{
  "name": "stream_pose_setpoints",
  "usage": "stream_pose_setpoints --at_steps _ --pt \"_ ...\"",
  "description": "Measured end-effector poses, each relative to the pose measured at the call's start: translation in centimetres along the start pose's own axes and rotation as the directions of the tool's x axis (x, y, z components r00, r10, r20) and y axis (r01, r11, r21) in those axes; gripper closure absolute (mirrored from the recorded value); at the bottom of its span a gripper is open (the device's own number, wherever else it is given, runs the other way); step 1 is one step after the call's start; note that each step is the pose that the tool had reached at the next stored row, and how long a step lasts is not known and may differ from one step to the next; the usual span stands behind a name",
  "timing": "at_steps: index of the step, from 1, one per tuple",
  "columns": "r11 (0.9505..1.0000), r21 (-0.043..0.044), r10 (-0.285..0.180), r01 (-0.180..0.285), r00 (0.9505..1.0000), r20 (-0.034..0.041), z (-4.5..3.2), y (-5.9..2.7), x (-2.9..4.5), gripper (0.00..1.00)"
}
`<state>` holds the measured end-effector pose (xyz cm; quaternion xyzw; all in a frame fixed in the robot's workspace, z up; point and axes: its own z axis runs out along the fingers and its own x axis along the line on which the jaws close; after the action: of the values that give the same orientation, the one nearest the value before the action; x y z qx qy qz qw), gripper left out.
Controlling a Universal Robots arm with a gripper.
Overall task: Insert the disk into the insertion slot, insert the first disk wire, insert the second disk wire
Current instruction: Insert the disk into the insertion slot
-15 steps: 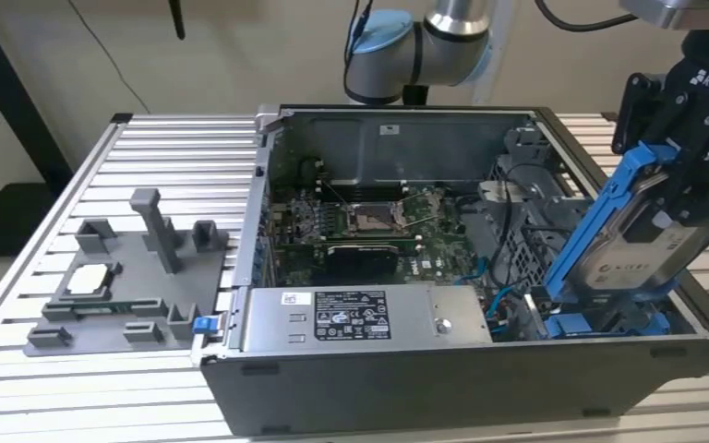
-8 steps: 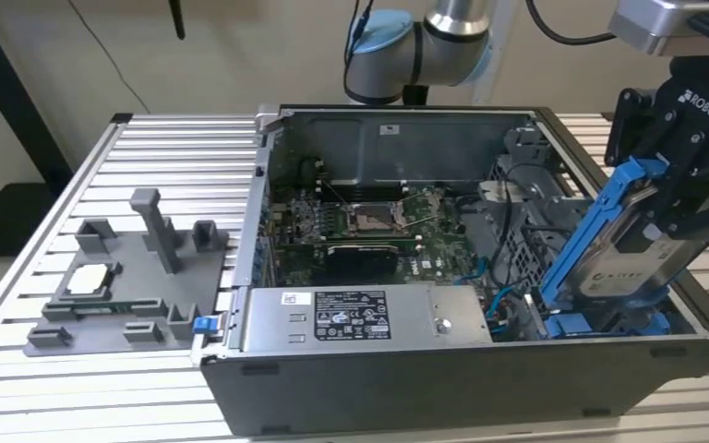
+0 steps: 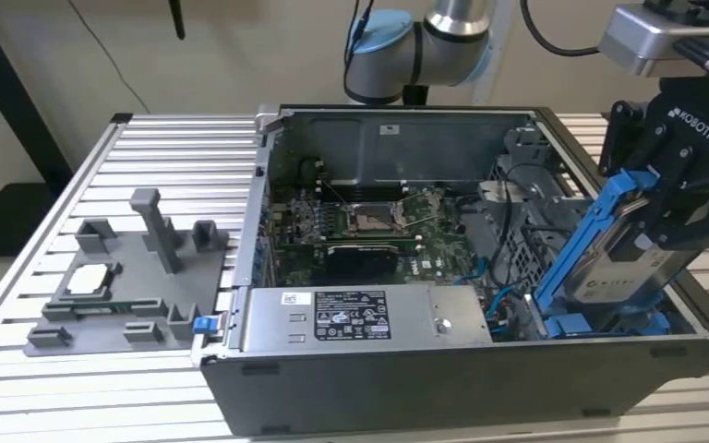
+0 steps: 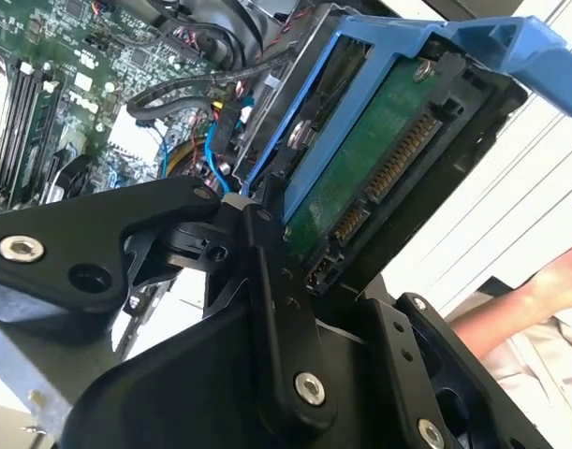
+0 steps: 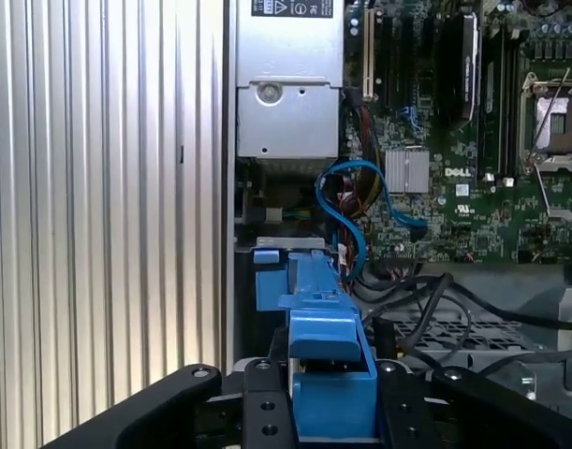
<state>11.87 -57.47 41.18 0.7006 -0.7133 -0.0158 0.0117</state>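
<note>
My gripper (image 3: pixel 660 217) is shut on the disk (image 3: pixel 619 268), a silver-grey drive in a bright blue carrier (image 3: pixel 582 235). The disk hangs steeply tilted, its lower end down in the case's front corner at the exterior view's right. That end sits at the insertion slot (image 3: pixel 576 325), a grey bay with blue tabs. In the second wrist view the disk's green underside (image 4: pixel 365 164) and connector face out between my black fingers (image 4: pixel 267 281). In the first wrist view the blue carrier (image 5: pixel 328 351) stands between the fingers (image 5: pixel 253 407). A blue wire (image 5: pixel 356 196) and dark wires (image 5: pixel 426 299) lie loose beside the slot.
The open computer case (image 3: pixel 453 369) lies on a slatted metal table (image 3: pixel 96 378), with the motherboard (image 3: pixel 367 226) inside. The silver power-supply box (image 3: pixel 367 318) sits along the front wall. A grey fixture (image 3: pixel 133 277) with small parts stands at the exterior view's left. A person's arm (image 4: pixel 534 295) is nearby.
</note>
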Motion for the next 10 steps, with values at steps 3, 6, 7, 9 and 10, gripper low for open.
stream_pose_setpoints --at_steps 3,6,7,9,10 --pt "1.0000 0.0000 0.000 0.000 1.0000 0.0013 0.32 -0.01 -0.05 1.00" --pt "1.0000 0.0000 0.000 0.000 1.0000 0.0026 0.75 -0.03 -0.07 1.00" --pt "1.0000 0.0001 0.000 0.000 1.0000 0.0028 0.93 -0.03 -0.08 1.00" --pt "1.0000 0.0001 0.000 0.000 1.0000 0.0036 1.29 -0.02 -0.10 1.00" --pt "1.0000 0.0002 0.000 0.000 1.0000 0.0038 1.48 -0.02 -0.10 1.00"
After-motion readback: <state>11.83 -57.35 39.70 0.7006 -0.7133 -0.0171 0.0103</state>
